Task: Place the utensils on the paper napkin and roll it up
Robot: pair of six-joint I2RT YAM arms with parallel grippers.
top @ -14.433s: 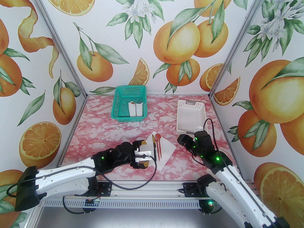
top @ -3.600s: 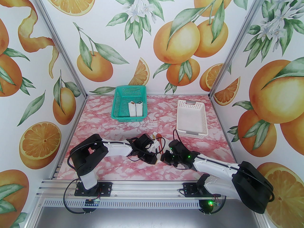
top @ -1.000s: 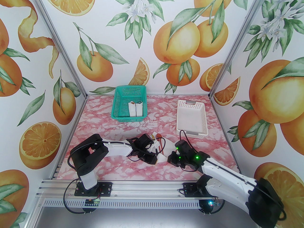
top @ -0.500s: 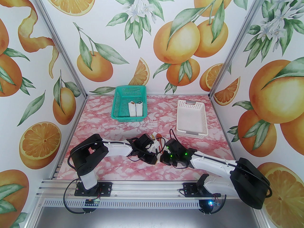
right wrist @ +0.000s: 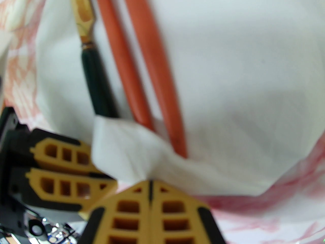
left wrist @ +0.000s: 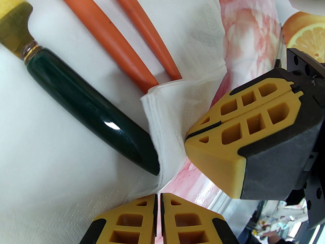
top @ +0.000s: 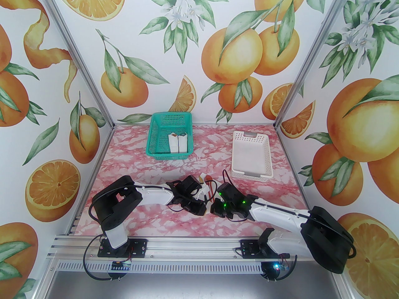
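**Marbled tabletop bearing a napkin and two baskets**

The pink-and-white marbled tabletop [top: 131, 167] carries a thin white paper napkin [left wrist: 63, 182]. It is spread just ahead of the left gripper [left wrist: 158, 196] and the right gripper [right wrist: 150, 184], with one corner folded over at their tips. Well beyond the left gripper stands a teal-green perforated plastic basket [top: 152, 142]. Beyond the right gripper, apart from it, stands a white perforated plastic basket [top: 234, 154].

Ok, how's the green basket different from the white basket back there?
The green basket sits back left; the white basket sits back right, nearer the arms. The green basket holds two white wrapped bundles; nothing shows in the white basket. The green basket's walls are open mesh; the white basket's are solid with small holes. Both are rectangular plastic on the table.
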